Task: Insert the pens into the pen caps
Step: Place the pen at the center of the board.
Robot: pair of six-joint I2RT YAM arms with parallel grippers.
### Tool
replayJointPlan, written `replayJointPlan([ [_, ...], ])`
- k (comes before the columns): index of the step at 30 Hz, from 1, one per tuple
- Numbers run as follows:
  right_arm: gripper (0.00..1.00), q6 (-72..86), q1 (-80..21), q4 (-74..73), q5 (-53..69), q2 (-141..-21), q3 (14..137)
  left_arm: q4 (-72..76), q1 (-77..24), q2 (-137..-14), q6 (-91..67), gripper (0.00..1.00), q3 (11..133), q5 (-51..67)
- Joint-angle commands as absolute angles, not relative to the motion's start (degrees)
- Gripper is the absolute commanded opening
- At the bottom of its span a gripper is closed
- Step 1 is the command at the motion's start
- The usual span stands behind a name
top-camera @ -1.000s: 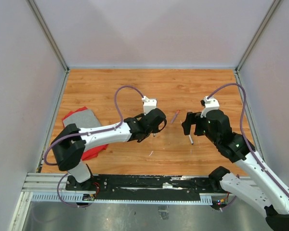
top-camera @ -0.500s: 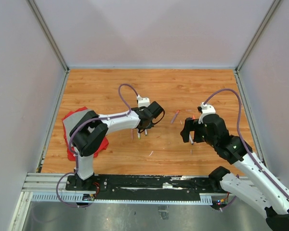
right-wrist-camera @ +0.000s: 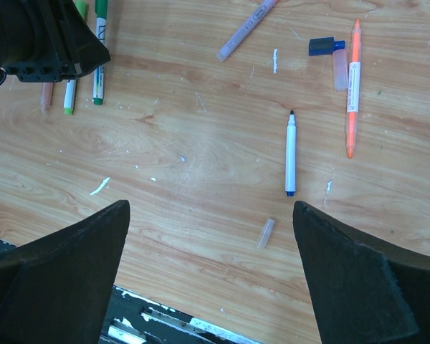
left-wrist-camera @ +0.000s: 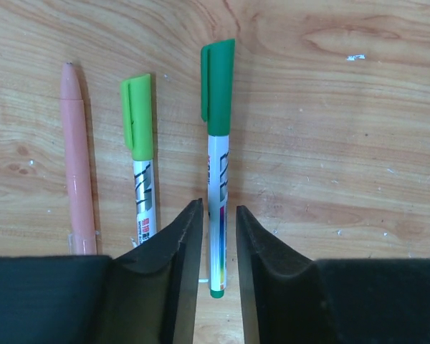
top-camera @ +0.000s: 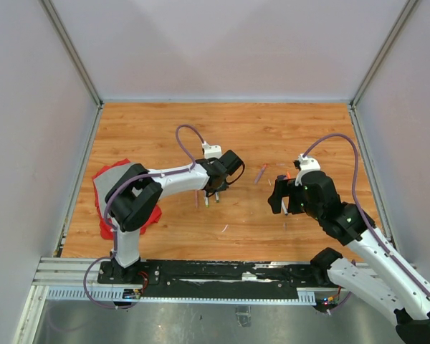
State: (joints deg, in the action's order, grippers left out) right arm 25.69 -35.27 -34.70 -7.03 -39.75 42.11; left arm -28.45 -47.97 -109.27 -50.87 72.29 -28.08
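Note:
My left gripper (left-wrist-camera: 218,206) hangs low over the wood with its jaws a little apart. A white pen with a dark green cap (left-wrist-camera: 217,179) lies on the table between them, a gap on each side. Beside it lie a light-green-capped pen (left-wrist-camera: 142,165) and a pink pen (left-wrist-camera: 78,165). My right gripper (right-wrist-camera: 209,208) stands wide open and holds nothing above an uncapped blue-tipped pen (right-wrist-camera: 290,154) and a clear cap (right-wrist-camera: 266,233). Farther off are a blue cap (right-wrist-camera: 324,46), an orange pen (right-wrist-camera: 352,86) and a lilac pen (right-wrist-camera: 245,30).
A red and grey cloth (top-camera: 107,183) lies at the table's left side, under the left arm's elbow. Grey walls close in the wooden table (top-camera: 158,129) on three sides. The black rail (top-camera: 215,272) runs along the near edge. The two grippers (top-camera: 213,192) (top-camera: 281,197) face each other mid-table.
The left arm swung its gripper a little left and back, down to the row of pens, and its jaws have just parted off the green-capped pen. The right gripper dropped slightly toward the near edge.

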Motion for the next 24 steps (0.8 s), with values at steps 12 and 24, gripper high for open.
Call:
replayJointPlan([
  [12,0.95,26.72,-34.6,-35.51,-6.68,-38.06,41.13,-27.96,-47.63,-110.01,-53.11,0.16,70.03,-27.85],
  [24,0.95,27.27,-34.54,-35.54,-6.68,-37.88,40.95,-27.32,-49.07,-106.61,-55.28,0.21,67.15,-26.46],
])
